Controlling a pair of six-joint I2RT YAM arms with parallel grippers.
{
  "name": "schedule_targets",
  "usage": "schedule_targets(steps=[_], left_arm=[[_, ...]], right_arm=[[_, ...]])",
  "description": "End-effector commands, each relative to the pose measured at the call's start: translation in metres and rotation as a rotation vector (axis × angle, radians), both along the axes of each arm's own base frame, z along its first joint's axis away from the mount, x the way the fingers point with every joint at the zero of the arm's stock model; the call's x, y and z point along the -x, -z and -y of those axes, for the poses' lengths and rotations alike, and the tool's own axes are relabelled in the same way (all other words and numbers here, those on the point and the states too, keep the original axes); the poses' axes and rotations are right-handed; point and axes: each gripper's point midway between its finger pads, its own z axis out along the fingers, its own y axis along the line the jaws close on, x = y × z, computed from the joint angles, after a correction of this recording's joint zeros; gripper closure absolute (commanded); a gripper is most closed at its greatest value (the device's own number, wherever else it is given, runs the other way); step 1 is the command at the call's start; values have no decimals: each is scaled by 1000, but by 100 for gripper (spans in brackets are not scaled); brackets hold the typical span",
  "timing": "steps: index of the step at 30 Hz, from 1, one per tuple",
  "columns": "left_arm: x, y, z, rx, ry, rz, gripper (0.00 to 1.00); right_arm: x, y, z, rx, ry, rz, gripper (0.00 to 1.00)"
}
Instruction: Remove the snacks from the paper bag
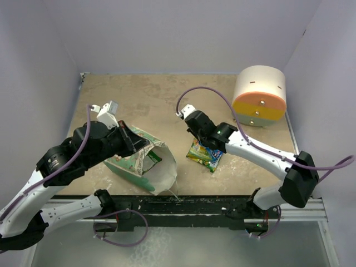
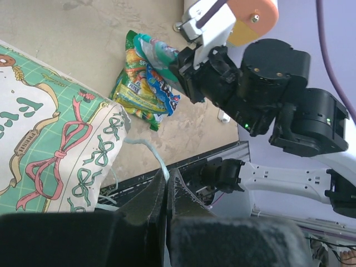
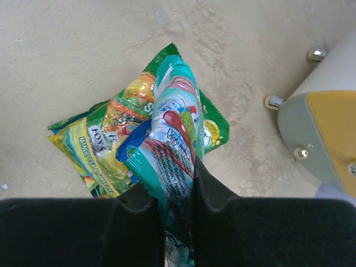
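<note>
Beige mottled tabletop point(image 1: 150, 100), pale lilac walls point(image 1: 183, 33) on three sides: my right gripper point(image 3: 177, 186) is clamped on a shiny teal snack packet point(image 3: 172, 133), jaws pinching its near end, the pkt pointing away from my wrist cam. Directly under it a crinkled yellow-green snack packet point(image 3: 105, 133) lies flat on the table, right of centre; can't tell whether the two pkts touch. To the left, the mint-green paper bag point(image 1: 139, 167) lies on its side near the front edge, white inside showing, mouth toward the right, patterned side w/ pink bows facing up. My left gripper point(image 2: 167, 186) sits at the bag's rim, jaws fully together; a thin pale string handle point(image 2: 146, 149) runs right up to the tips, but can't tell if it's pinched. At far right stands a cream, orange & yellow cylinder point(image 1: 260, 95), well apart from the bag.
</note>
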Motion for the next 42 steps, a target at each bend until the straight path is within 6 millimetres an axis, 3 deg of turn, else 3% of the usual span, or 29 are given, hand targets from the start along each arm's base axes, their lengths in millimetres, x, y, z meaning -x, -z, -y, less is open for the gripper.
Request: schedule_targets(steps=[1,9,14,18,24,32,36,40,42], left_arm=[[0,-15,-3,49,-26,21,100],[0,-17,-3,52,-23,24,100],[2,-15,-5,44,-21,18,100],[5,-8,-8,36,-24,-4,100],[11,2,-12,51,-28,-31,100],[15,8,-16,43,-34,-46,100],[16,11,-18,37,-35,-54,100],[18,13,-21,31,-41,-57,100],[18,13,-24,29,-50,-60,100]], right_arm=[[-5,-11,-27,-88,-54,3,95],[0,20,-33,-83,-42,-70,80],[6,22,-34,-114,-44,-96,66],[13,11,-38,-178,-51,-102,49],[21,-13,-44,-269,-83,-89,33],[25,-48,-40,-280,-168,-27,24],[43,-72,-64,-416,-355,4,23],[90,-104,-105,-587,-695,89,25],[122,-105,-123,-619,-885,126,26]])
